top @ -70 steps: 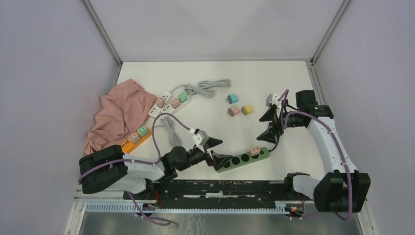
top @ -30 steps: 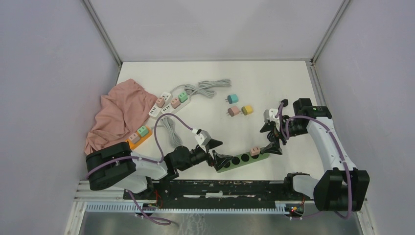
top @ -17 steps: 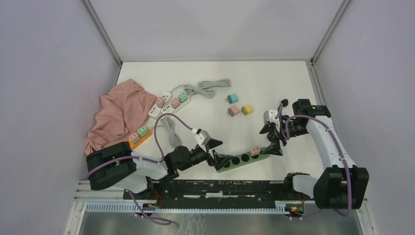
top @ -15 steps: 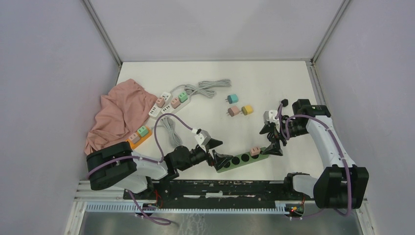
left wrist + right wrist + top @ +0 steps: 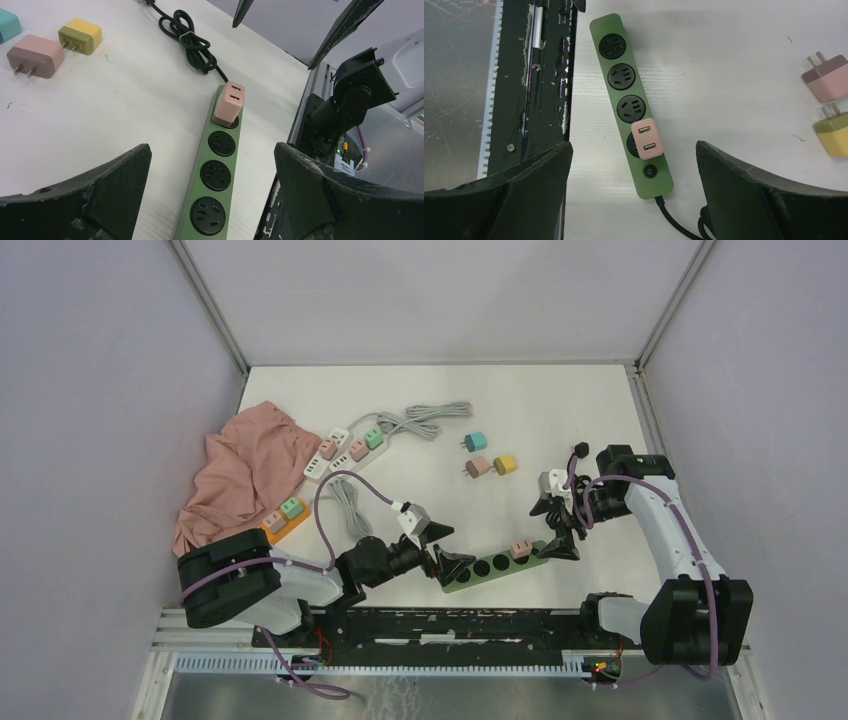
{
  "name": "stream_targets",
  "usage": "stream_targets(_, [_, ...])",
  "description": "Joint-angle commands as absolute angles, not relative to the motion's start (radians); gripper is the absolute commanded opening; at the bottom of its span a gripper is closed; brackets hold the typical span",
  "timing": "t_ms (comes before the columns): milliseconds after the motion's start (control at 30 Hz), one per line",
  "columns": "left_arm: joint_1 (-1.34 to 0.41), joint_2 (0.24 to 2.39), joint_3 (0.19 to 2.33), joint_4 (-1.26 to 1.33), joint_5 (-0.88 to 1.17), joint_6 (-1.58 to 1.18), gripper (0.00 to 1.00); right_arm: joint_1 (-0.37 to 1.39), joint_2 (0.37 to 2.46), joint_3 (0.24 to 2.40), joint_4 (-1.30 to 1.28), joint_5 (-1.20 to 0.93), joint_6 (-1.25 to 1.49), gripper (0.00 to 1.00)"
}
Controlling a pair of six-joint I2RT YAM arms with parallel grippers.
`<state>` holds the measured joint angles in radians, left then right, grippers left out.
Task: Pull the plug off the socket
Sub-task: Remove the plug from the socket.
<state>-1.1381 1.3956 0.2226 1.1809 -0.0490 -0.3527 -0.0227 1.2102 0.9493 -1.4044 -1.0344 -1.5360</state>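
Observation:
A green power strip (image 5: 486,566) lies near the table's front edge with a pink plug (image 5: 520,548) seated in the socket nearest its switch. My left gripper (image 5: 447,548) stands open at the strip's free end, its fingers on either side of the empty sockets (image 5: 215,174), and the pink plug (image 5: 229,101) is farther ahead. My right gripper (image 5: 553,528) hangs open over the cord end. From the right wrist, the pink plug (image 5: 644,138) and strip (image 5: 655,182) sit between the wide-apart fingers, which touch nothing.
Loose pink (image 5: 478,467), yellow (image 5: 505,464) and teal (image 5: 475,441) plugs lie behind the strip. Two white strips (image 5: 340,452) with plugs, an orange strip (image 5: 268,530) and a pink cloth (image 5: 240,475) are at the left. The strip's black cord (image 5: 192,42) coils by the right arm.
My right gripper has come down and toward the front, closing in on the plug end of the green strip; over the last half second it barely shifts. The left arm stays put.

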Motion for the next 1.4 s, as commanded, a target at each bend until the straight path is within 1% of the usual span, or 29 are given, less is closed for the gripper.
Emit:
stream_targets(0, [-1.128, 1.385, 0.223, 1.239, -0.044, -0.383, 0.99, -0.027, 1.210, 0.937, -1.439, -1.051, -1.593, 0.99])
stream_targets(967, [-1.113, 1.356, 0.187, 1.240, -0.056, -0.380, 0.99, -0.028, 1.248, 0.917, -1.491, -0.986, -1.711, 0.99])
stream_targets(1367, [-1.107, 1.353, 0.178, 1.241, -0.058, -0.379, 0.99, -0.025, 1.273, 0.901, -1.550, -0.940, -1.826, 0.99])
